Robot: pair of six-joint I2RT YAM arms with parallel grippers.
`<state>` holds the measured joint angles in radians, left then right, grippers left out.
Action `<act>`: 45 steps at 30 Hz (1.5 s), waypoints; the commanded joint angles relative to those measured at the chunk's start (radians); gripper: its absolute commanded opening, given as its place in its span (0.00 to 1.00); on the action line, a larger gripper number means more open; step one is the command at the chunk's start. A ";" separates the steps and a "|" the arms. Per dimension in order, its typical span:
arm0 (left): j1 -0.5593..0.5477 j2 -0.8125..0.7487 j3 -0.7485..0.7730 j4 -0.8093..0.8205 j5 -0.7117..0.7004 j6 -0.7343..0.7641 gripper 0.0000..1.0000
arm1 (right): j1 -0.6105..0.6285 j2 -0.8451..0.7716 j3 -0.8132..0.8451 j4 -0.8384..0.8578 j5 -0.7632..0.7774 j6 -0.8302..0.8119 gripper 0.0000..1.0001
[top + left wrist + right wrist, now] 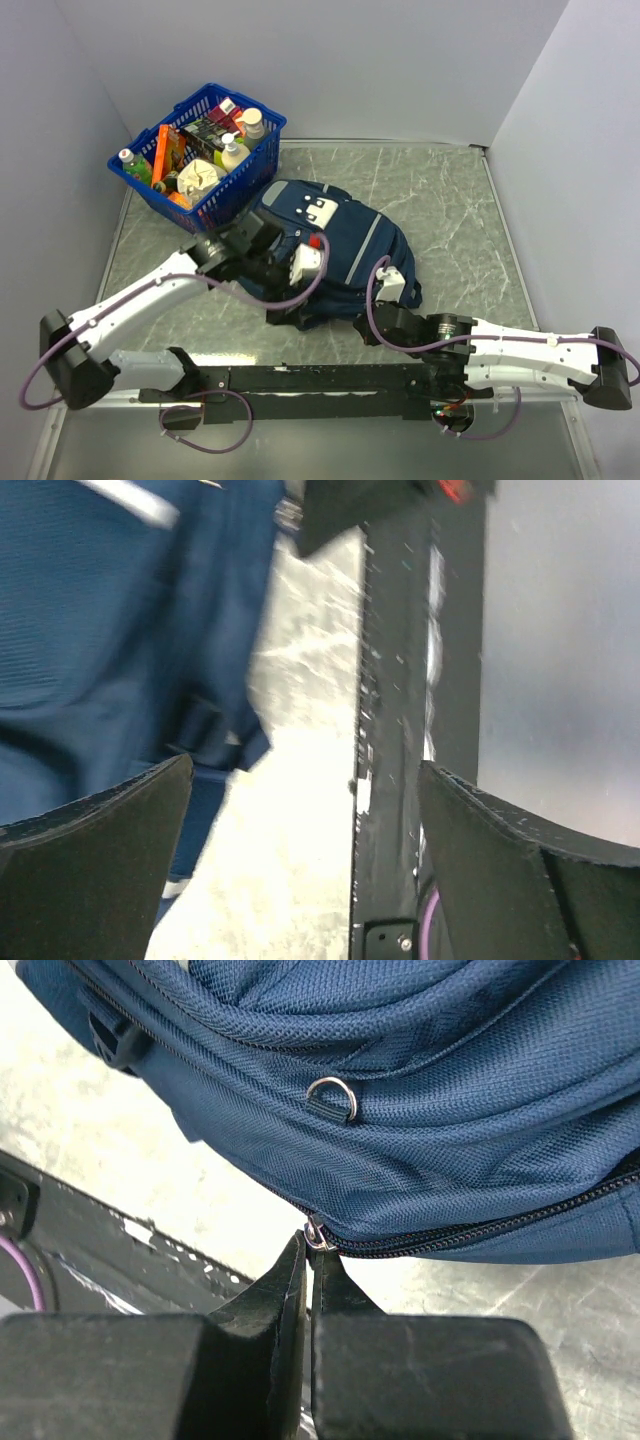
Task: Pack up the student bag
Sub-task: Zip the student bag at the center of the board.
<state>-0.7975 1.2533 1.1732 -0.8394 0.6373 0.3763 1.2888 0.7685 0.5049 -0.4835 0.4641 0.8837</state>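
The student bag [345, 235] lies mid-frame. The right gripper [308, 1252] pinches its zip pull [317, 1234] by the tips only, so a tug may slip off; the left gripper [305, 780] gapes wide, so the bag may drag.

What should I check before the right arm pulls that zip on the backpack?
1. Right gripper shut on the zipper pull: ok.
2. Zipper teeth beyond the pull closed, no fabric snagged in them: ok.
3. Left gripper open and holding nothing: ok.
4. Left gripper bracing the student bag: not ok, the wrist view shows the bag beside one finger, not between the fingers.
5. Blue basket apart from the bag's edge: cannot tell from the top view.
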 commanded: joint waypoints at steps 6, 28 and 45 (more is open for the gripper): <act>-0.107 -0.058 -0.142 0.221 -0.022 0.023 0.99 | 0.000 -0.046 0.076 0.003 -0.036 -0.008 0.00; -0.307 0.051 -0.280 0.666 -0.277 -0.021 0.83 | 0.001 -0.032 0.225 0.097 -0.202 -0.144 0.00; -0.339 0.012 -0.336 0.694 -0.499 0.075 0.01 | -0.156 -0.107 0.264 -0.117 -0.364 -0.166 0.00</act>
<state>-1.1500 1.3018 0.8650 -0.1410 0.2371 0.4080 1.2011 0.7509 0.6701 -0.5446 0.1806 0.7090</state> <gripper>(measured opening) 0.034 0.022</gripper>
